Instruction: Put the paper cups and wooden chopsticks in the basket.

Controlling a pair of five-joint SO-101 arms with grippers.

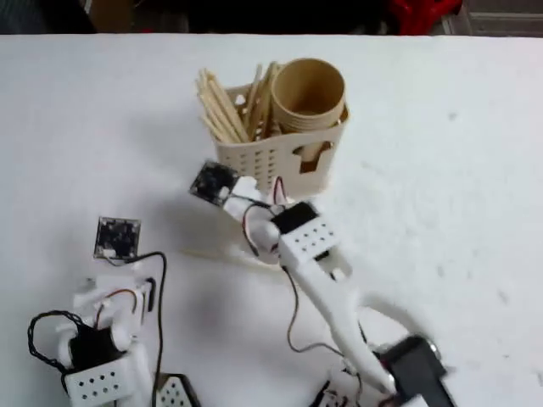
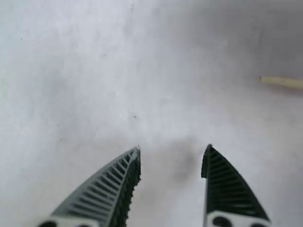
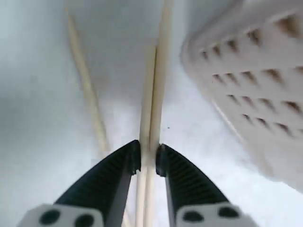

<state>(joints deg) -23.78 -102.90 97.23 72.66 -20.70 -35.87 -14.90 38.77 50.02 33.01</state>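
Pinching two chopsticks (image 3: pixel 158 71) beside the basket (image 3: pixel 251 80), the right hand (image 3: pixel 147 146) should lift them clear, then tip them in end-first.

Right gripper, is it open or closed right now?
The right gripper is shut on two wooden chopsticks: its fingers press both sides of the pair, beside the basket.

Obstacle: basket (image 3: pixel 246 71) wall just beside right gripper (image 3: pixel 147 158) clamped on chopsticks (image 3: pixel 160 94)
Passage: table (image 1: pixel 441 170) either side of basket
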